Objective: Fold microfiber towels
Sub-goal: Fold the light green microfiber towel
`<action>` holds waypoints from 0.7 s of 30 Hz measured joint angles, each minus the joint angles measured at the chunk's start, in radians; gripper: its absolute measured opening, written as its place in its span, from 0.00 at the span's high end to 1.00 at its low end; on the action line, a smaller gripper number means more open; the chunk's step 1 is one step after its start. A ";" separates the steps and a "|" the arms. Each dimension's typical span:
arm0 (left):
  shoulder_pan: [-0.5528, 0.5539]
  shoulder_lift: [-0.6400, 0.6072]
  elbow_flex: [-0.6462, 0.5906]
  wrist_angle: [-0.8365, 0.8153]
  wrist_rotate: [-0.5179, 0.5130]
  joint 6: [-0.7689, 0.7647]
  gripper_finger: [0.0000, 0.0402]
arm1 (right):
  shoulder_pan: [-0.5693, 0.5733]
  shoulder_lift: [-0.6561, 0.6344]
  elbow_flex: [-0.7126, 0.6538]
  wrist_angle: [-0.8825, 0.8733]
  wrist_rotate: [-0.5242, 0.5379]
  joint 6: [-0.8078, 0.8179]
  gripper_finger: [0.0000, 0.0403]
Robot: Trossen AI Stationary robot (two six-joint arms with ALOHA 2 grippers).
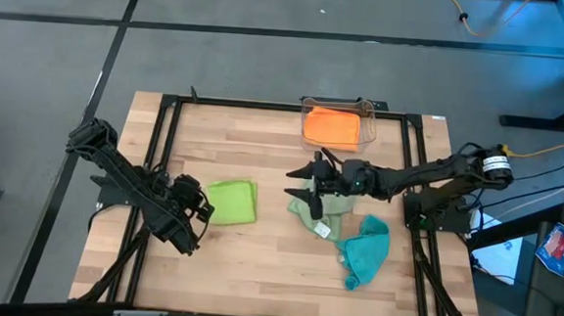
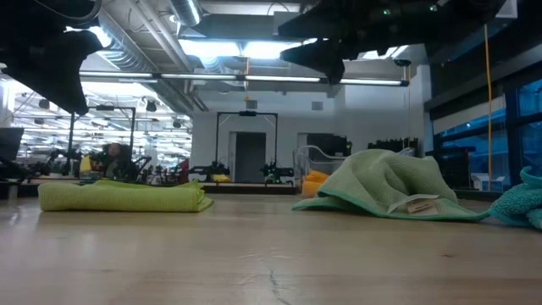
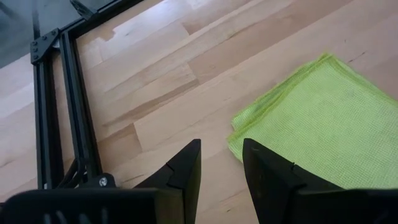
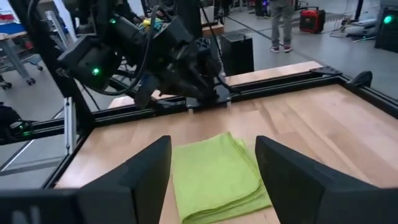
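Lime green towel point(image 1: 232, 202) lies folded flat on the tabletop point(image 1: 256, 264); the orange towel point(image 1: 329, 128) sits in the clear bin point(image 1: 370, 122). You still have the rumpled sage towel point(image 1: 313, 214) and teal towel point(image 1: 365, 249) to fold. The right gripper point(image 1: 312, 187) hovers spread above the sage towel; the left gripper point(image 1: 203, 206), spread and empty, waits beside the lime one.

Grey floor point(image 1: 268, 69), ceiling strip lights point(image 2: 229, 49), dark doorway point(image 2: 250, 157)

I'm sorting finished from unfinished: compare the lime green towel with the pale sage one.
The lime green towel lies flat in a neat folded rectangle; the pale sage towel sits rumpled in a raised heap. The sage one shows a white tag; the lime one shows none. Both rest on the wooden table, neither held.
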 joint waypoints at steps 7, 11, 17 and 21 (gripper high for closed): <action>0.000 0.000 0.000 0.000 0.000 0.015 0.72 | -0.003 0.081 0.042 0.057 0.024 -0.070 0.42; 0.000 0.000 0.000 0.001 0.000 0.015 0.72 | -0.003 0.100 0.068 0.067 0.047 -0.052 0.42; 0.000 0.000 0.000 0.010 0.001 0.015 0.72 | -0.003 0.104 0.090 0.065 0.086 -0.049 0.42; 0.000 0.000 0.000 0.022 0.002 0.015 0.72 | -0.005 0.104 0.127 0.054 0.184 0.037 0.42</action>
